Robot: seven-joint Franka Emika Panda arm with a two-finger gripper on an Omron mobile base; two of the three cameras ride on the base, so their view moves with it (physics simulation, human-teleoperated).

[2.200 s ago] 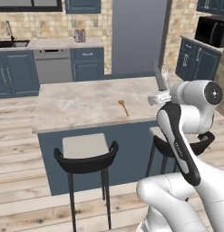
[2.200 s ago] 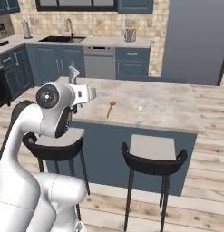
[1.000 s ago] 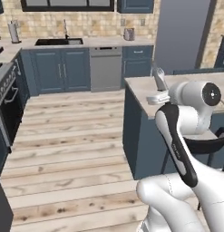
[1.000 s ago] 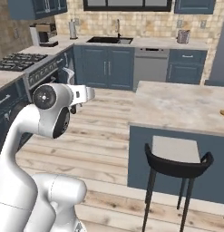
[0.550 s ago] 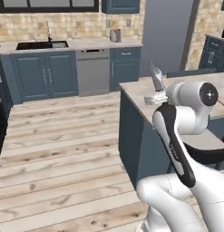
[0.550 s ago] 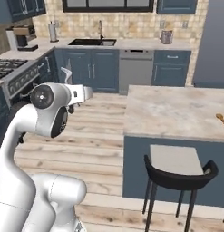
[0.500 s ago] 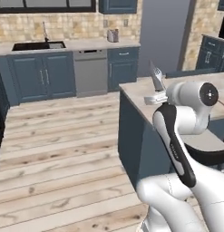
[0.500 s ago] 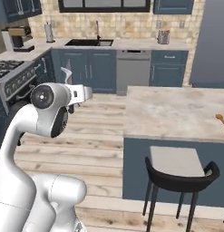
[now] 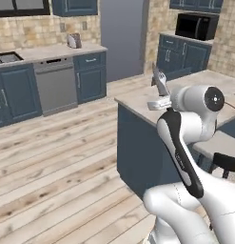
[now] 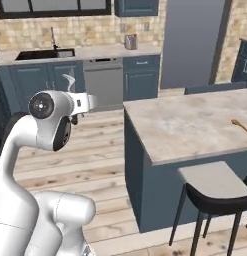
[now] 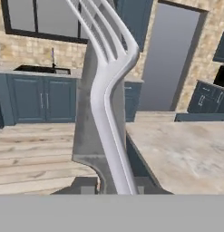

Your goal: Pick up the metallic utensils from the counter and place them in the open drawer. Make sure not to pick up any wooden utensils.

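So the gripper (image 9: 159, 96) was clamped tight on a metal utensil (image 9: 159, 79), and the jaws were pinched in on its lower handle with barely a gap. It was thin and silvery, with a shiny curved stem that fanned out into slim prongs at the top, so more fork than spoon to my eye. In the hand view the utensil (image 11: 109, 113) ran straight up away from the fingers, so its long axis was roughly upright and the prongs pointed at the ceiling. A flat, dull grey slab stood right behind it. I couldn't tell whether that was a second piece or part of the hand.

The whole thing hung in the air just off the near corner of the counter (image 10: 195, 125), level with the top or a bit above, and the utensil touched nothing but the jaws. From the hand, the counter (image 11: 186, 154) lay off to the right. It was matte beige-pink marbled stone on a dark blue base.

The wooden spoon (image 10: 239, 125), orange-brown and slim, lay out toward the middle of the counter, well apart from the hand. My guess is the next move was all about carrying that upright piece to the drawer.
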